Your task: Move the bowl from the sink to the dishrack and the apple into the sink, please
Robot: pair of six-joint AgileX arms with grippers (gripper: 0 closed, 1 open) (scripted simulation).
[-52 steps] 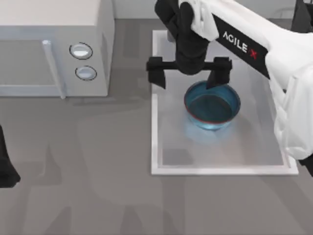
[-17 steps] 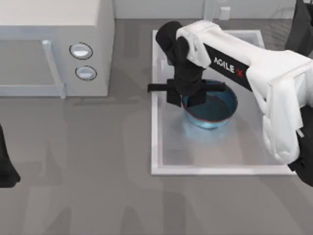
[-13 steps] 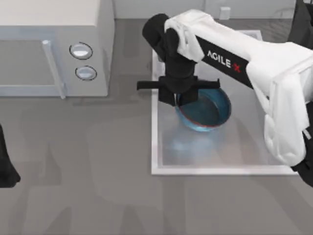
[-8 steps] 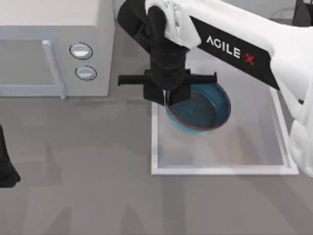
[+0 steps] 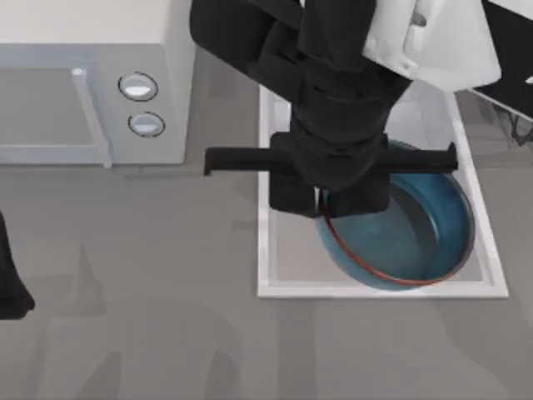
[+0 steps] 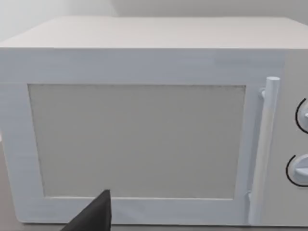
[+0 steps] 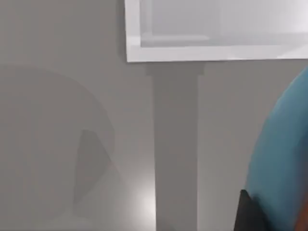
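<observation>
The right arm's end effector (image 5: 321, 200) is high up, close to the top camera, so it looks big. Its two fingers are squeezed on the left edge of the blue bowl (image 5: 408, 237). The bowl has a thin red rim and hangs in the air over the front half of the white sink (image 5: 265, 250). In the right wrist view the blue side of the bowl (image 7: 284, 159) sits next to a dark finger (image 7: 250, 214), with the sink's rim (image 7: 202, 52) and the grey tabletop (image 7: 72, 120) far below.

The left end effector (image 5: 10, 283) waits at the left edge of the tabletop (image 5: 150, 317). I cannot tell if its fingers are apart or together.

Farther back on the left is a white microwave (image 5: 92, 92) with two round knobs. At the far right edge, thin dark wires of the dishrack (image 5: 516, 121) peek out.
</observation>
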